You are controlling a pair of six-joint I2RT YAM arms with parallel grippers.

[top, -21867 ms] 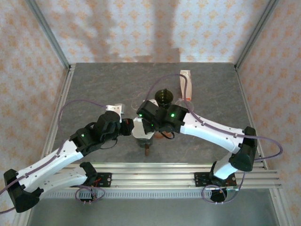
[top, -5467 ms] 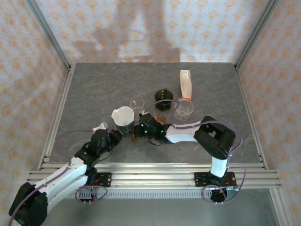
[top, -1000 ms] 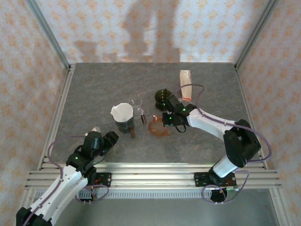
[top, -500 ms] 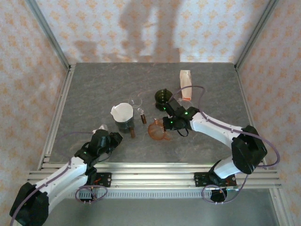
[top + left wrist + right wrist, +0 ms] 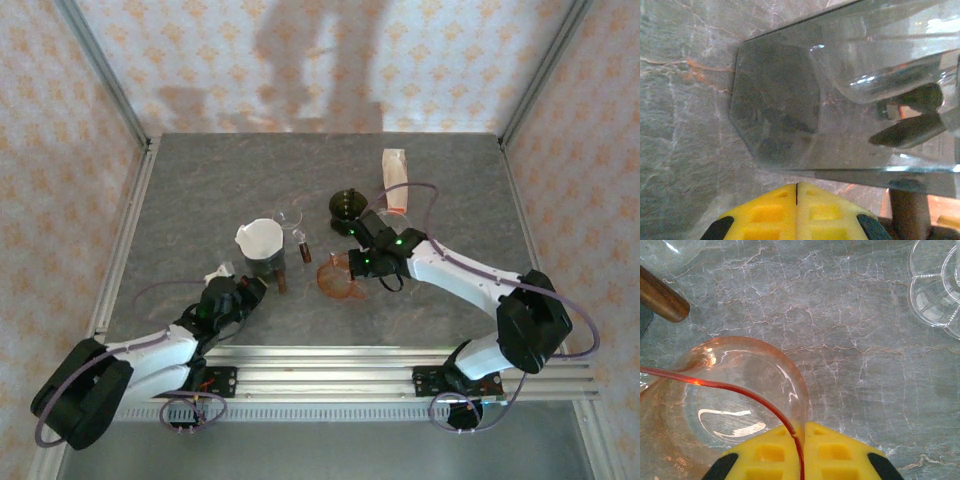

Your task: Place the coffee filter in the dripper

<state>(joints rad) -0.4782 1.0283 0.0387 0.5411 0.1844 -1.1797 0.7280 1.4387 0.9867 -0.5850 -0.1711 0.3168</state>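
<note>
The gray table (image 5: 200, 200) held all the things, in the middle between the 2 arms. The dark glass dripper (image 5: 266, 266) stood near the left arm. The white coffee filter (image 5: 259, 238) sat in the top of it, open side up. So the main job looked done: the filter was in the dripper. I could not tell if it was pushed all the way down. What was left, I think, was just for the arms to let go and move away.

An orange glass cup (image 5: 335, 282) lay to the right of the dripper, a little apart from it.

The right gripper (image 5: 802, 435) was almost fully closed. Its 2 yellow pads pinched the thin rim of the orange glass cup.

The left gripper (image 5: 796, 192) was closed all the way, with its 2 yellow pads pressed together and nothing between them. It sat low, just beside the dark glass wall of the dripper.
</note>
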